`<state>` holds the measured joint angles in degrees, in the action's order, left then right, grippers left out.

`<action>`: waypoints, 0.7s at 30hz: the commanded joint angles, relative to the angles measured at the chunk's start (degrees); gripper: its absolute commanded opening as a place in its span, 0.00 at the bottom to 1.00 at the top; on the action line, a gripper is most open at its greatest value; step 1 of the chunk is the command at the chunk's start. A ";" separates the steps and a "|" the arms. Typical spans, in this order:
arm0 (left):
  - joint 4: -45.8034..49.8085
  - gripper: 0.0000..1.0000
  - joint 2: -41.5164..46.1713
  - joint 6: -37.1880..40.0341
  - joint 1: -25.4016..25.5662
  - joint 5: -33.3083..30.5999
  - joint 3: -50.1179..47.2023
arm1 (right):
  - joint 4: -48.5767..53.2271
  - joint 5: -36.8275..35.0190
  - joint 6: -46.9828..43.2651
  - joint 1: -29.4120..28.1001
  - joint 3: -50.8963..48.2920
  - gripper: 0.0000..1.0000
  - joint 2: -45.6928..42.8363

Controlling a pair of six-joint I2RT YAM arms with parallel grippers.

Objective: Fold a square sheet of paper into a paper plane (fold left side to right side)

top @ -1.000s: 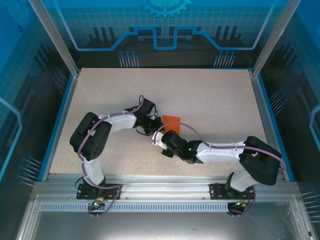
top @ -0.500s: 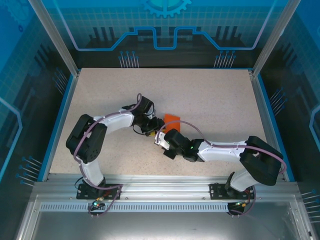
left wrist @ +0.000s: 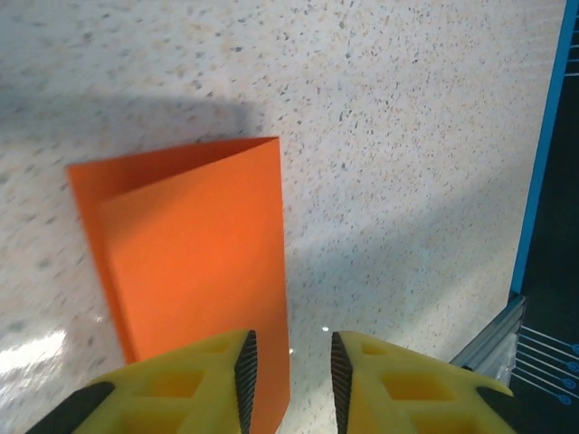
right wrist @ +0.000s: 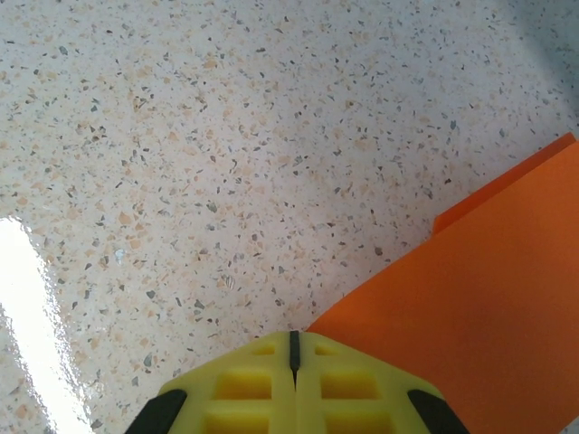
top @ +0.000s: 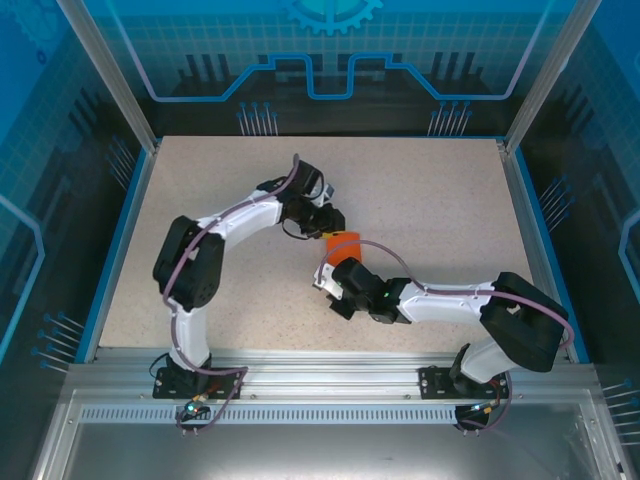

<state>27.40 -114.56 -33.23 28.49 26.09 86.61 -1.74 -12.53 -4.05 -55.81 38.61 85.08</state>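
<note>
One orange paper sheet [left wrist: 190, 271], folded double, left jaws parted, right jaws clenched.

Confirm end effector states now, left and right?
Left end effector: partly open, over the orange paper, gripping nothing.
Right end effector: shut, pinching the paper's edge.

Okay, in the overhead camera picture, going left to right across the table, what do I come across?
Blue left table edge → left arm's elbow → orange sheet of paper → right arm's elbow → blue right table edge
</note>
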 commanded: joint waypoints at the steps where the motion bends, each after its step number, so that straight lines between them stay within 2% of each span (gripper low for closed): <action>1: 4.11 0.28 -5.89 2.65 0.69 2.02 4.19 | -0.63 1.33 1.41 0.96 -0.64 0.00 -1.14; 11: 4.74 0.24 -13.73 3.65 1.36 0.49 6.86 | -0.55 5.30 3.15 2.82 -0.48 0.00 -1.29; 14: 5.36 0.24 -14.91 4.27 1.48 -0.52 6.82 | 0.22 8.48 4.05 4.32 -0.20 0.00 -1.72; 21: 7.09 0.21 -16.30 5.97 2.14 -2.69 6.91 | 4.42 21.66 7.45 11.67 1.81 0.00 -2.30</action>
<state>31.35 -128.14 -29.41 29.78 25.52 92.79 0.01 1.43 0.78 -46.68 38.76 83.88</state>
